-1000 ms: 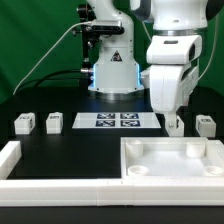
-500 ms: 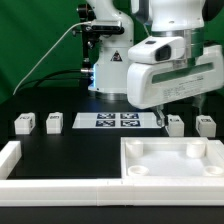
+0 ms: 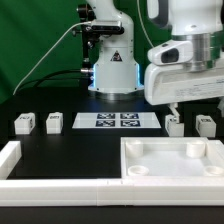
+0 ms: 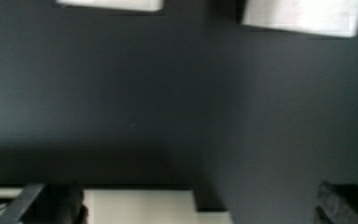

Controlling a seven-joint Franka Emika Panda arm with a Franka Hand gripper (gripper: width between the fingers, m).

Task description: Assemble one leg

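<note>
**A:** What has moved in the last second?

**B:** The arm [image 3: 185, 75] has moved sideways. The gripper [image 4: 194, 198] was above the leg [image 3: 175, 124], just off the end of the marker board [image 3: 118, 121] on the exterior view's right. Now it hangs to the side of that spot, twisted around but still pointing down.

**A:** Did the leg go with it?

**B:** No. The leg stands where it was, just beside the board. In the wrist view the fingers [image 4: 30, 205] are spread wide with nothing between them.

**A:** So what does that mean for the job?

**B:** I'd judge the grasp isn't made yet. The tray [image 3: 205, 172], nearer the camera than the board, shows only bare sockets [image 3: 138, 150], so picking up comes first.
</note>
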